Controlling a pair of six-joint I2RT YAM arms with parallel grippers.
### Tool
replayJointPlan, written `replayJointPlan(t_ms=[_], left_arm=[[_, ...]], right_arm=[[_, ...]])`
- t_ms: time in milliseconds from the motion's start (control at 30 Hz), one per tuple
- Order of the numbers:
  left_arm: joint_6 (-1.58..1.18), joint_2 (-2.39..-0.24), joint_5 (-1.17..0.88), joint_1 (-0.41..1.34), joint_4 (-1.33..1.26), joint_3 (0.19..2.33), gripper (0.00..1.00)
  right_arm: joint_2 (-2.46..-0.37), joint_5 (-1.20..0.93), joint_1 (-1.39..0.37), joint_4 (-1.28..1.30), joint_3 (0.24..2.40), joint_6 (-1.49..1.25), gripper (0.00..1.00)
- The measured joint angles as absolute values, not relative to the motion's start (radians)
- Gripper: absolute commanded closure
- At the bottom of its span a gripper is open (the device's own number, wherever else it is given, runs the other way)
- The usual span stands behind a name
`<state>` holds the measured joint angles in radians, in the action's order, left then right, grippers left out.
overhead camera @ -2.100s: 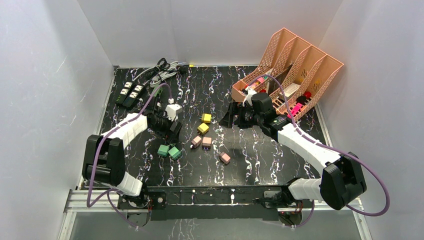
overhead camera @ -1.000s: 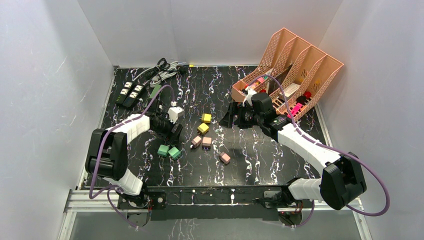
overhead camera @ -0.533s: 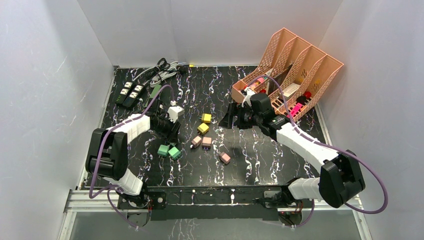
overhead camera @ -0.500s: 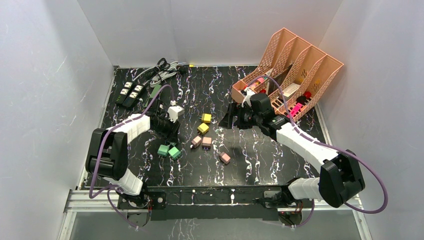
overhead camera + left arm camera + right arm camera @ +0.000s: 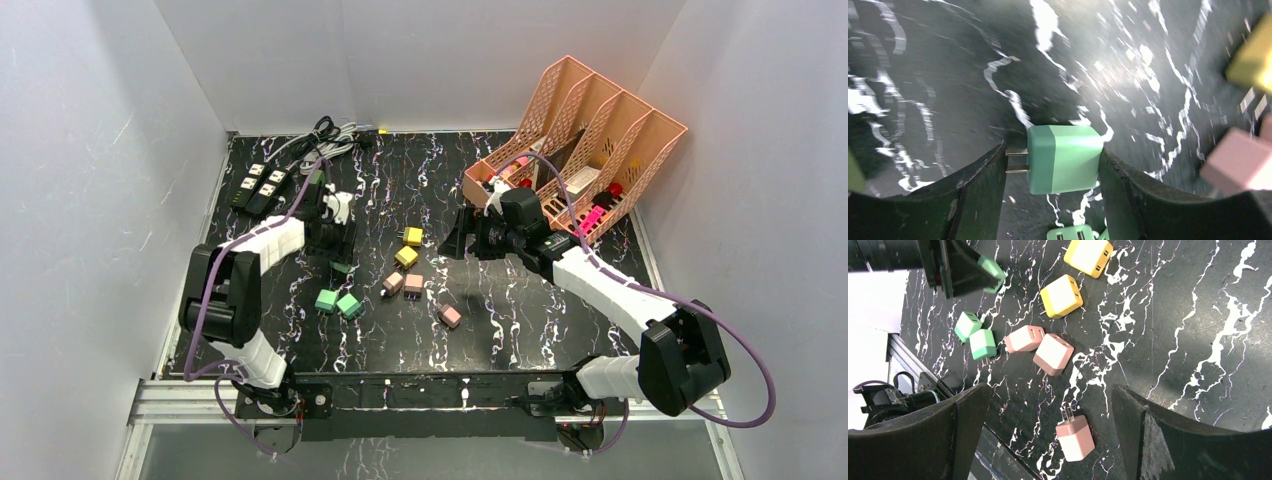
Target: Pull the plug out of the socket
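My left gripper (image 5: 1053, 156) is shut on a green plug (image 5: 1065, 159), its two prongs against the left finger and its body against the right finger, held just above the black marbled table. The same plug shows in the top view (image 5: 340, 267) and the right wrist view (image 5: 993, 269). Black power strips (image 5: 262, 183) with white sockets lie at the far left, apart from the left gripper (image 5: 340, 262). My right gripper (image 5: 455, 236) is open and empty, hovering over the table's middle; a pink plug (image 5: 1075, 437) lies on the table below its jaws.
Loose plugs lie mid-table: two yellow (image 5: 408, 246), two pink (image 5: 404, 283), one pink (image 5: 450, 316), two green (image 5: 337, 302). A pink file rack (image 5: 600, 110) stands at the far right. Coiled cables (image 5: 330, 140) lie at the back.
My left wrist has swung back and left toward the power strips, and the green plug now shows between its fingers. The right arm has barely moved.
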<state>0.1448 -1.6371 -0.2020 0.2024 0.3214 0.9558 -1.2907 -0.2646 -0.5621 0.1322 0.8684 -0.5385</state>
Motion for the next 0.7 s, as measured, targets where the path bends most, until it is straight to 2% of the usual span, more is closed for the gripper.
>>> replayJointPlan(t_ms=[233,400,533,700], left_arm=[[-0.231,-1.765,0.102,0.203,0.403,1.145,1.0],[-0.602,-1.759,0.17,0.201,0.49,1.177,1.0],[-0.933,-1.641,0.175,0.201,0.517,1.103,1.0],[-1.309,-1.394,0.173,0.21,0.547,0.964,1.0]], right_arm=[[-1.289,-0.261,-0.562,0.132,0.867,-0.537,0.02],[-1.289,-0.256,-0.562,0.133,0.867,-0.533,0.02],[-1.287,-0.248,-0.562,0.133,0.867,-0.525,0.02],[-1.283,-0.245,-0.562,0.133,0.852,-0.525,0.02]])
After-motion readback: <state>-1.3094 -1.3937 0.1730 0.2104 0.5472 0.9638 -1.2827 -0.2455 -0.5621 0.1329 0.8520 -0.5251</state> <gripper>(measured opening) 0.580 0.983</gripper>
